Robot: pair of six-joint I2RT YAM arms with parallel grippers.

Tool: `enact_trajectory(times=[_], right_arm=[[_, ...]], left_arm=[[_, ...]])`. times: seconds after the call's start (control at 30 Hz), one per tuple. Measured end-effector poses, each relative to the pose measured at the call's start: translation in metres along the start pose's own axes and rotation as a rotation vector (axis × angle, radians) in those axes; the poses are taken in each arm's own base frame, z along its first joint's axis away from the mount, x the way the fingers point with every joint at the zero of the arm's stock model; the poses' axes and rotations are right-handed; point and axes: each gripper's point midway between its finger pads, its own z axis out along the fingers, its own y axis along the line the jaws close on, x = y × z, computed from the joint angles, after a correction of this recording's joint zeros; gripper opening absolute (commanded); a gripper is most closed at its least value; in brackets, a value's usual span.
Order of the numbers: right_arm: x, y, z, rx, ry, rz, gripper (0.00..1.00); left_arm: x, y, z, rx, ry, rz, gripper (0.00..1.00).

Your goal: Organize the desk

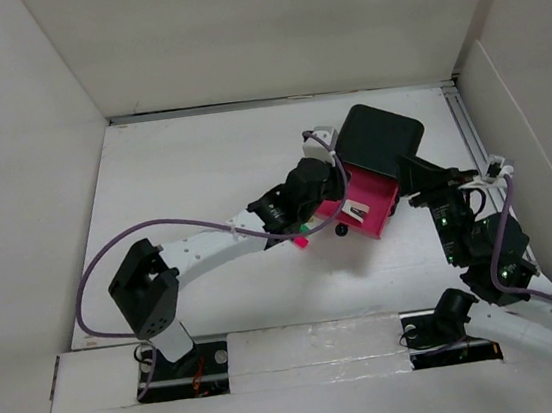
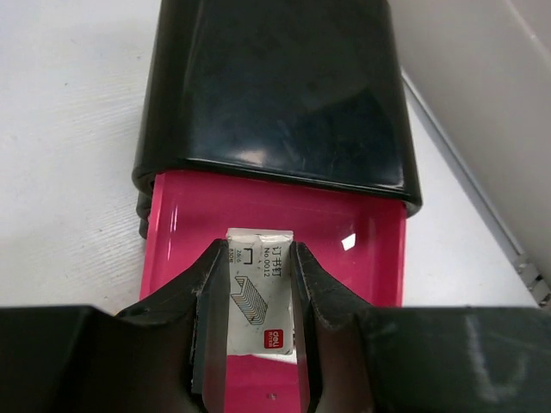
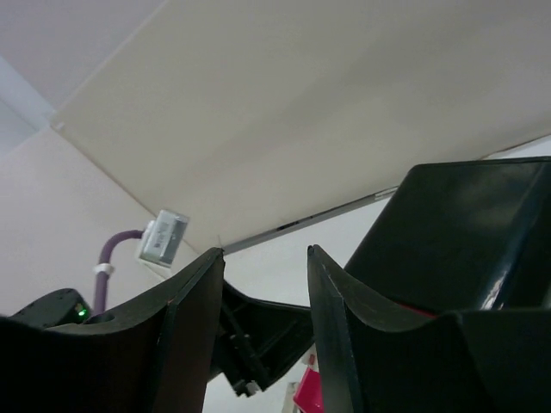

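Nearest, the left gripper [image 2: 256,258] is clamped on a staple box [image 2: 260,301], holding it low over the open pink drawer [image 2: 366,258], apparently to file it. The right gripper [image 3: 267,258], jaws apart and empty, hovers beside the black cabinet [image 2: 275,86], far right on the desk [image 1: 181,168].

Desk [image 1: 181,168]: broad flat matte white top, approx rect

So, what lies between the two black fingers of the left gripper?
A small white staple box with a red logo, gripped over the open pink plastic drawer; the left wrist view shows it.
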Motion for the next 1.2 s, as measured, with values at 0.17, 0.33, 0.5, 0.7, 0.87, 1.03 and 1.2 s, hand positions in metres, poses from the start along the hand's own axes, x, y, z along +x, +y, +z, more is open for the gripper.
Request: enact_trajectory(times=[0.17, 0.33, 0.5, 0.7, 0.87, 1.03, 1.2], right_arm=[[0.015, -0.002, 0.006, 0.017, 0.033, -0.031, 0.50], [0.023, -0.003, 0.008, 0.024, 0.051, -0.047, 0.50], [0.025, -0.003, 0.009, 0.027, 0.057, -0.053, 0.50], [0.029, -0.004, 0.010, 0.031, 0.065, -0.061, 0.50], [0.030, -0.004, 0.011, 0.031, 0.068, -0.064, 0.36], [0.040, -0.002, 0.013, 0.023, 0.092, -0.081, 0.22], [0.053, -0.002, 0.016, 0.019, 0.126, -0.101, 0.34]], left_arm=[[0.018, 0.003, 0.026, -0.032, 0.043, 0.053, 0.20], [0.030, 0.011, 0.036, -0.070, 0.065, 0.094, 0.46], [0.029, 0.015, 0.036, -0.087, 0.061, 0.112, 0.61], [0.010, 0.016, 0.021, -0.092, 0.015, 0.103, 0.40], [-0.017, 0.025, -0.034, -0.071, -0.066, 0.053, 0.12], [-0.008, 0.031, -0.079, 0.012, -0.067, 0.015, 0.17], [0.066, 0.053, -0.092, 0.038, 0.092, 0.015, 0.45]])
